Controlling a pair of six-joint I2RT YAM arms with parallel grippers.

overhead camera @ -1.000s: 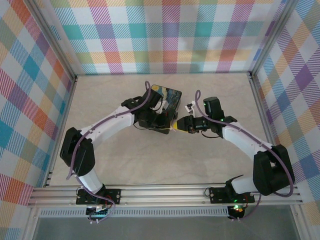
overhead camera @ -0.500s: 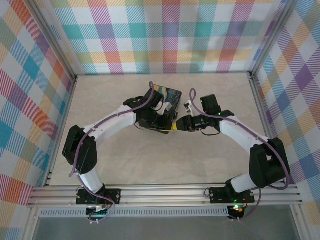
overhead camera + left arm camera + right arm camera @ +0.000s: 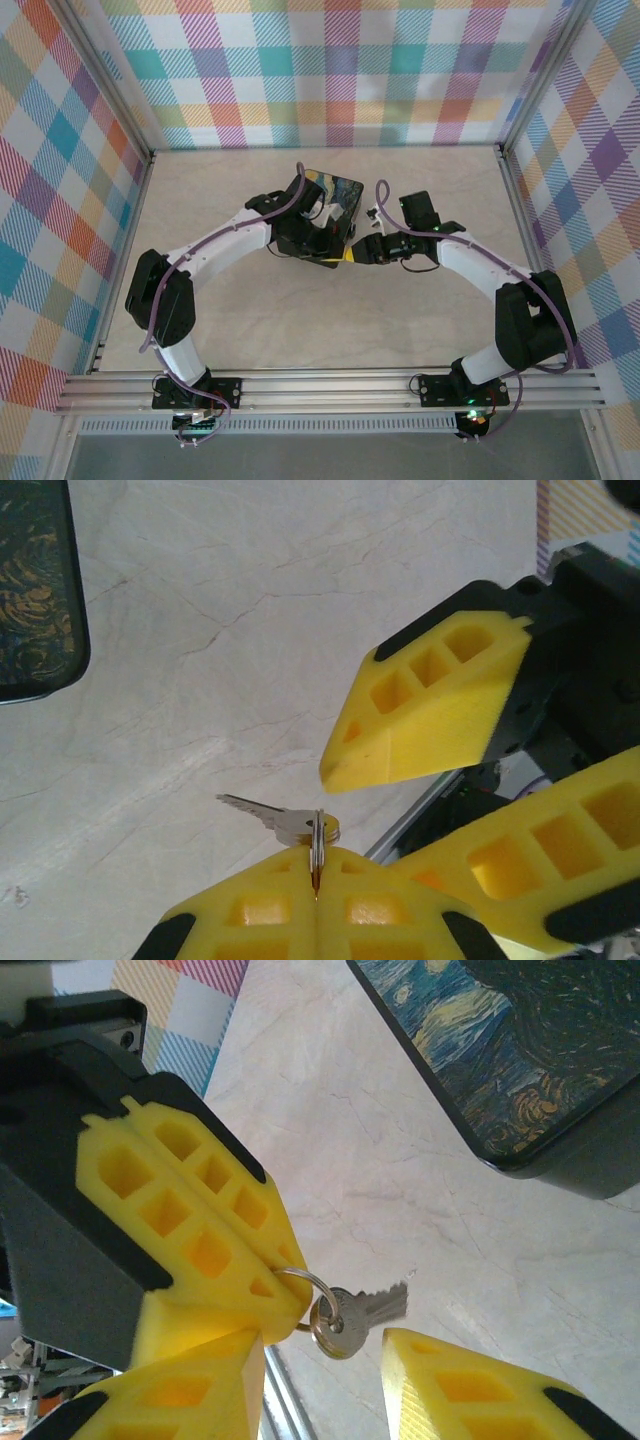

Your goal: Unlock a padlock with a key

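My left gripper is shut on a metal ring, and the small silvery key hangs from that ring above the table. My right gripper stands open, one yellow finger on each side of the key and neither touching it. From the left wrist, the right gripper's fingers sit just right of the ring. Seen from above, both grippers meet tip to tip, left and right, in front of the box. The padlock is hidden.
The Starry-Night box with black sides lies just behind the two grippers, also in the right wrist view as the box. The pale marbled table is walled by plaid panels, with an aluminium rail along the near edge.
The right arm has lowered its gripper a little at the key. The left gripper has stayed shut on the ring, hardly moving.
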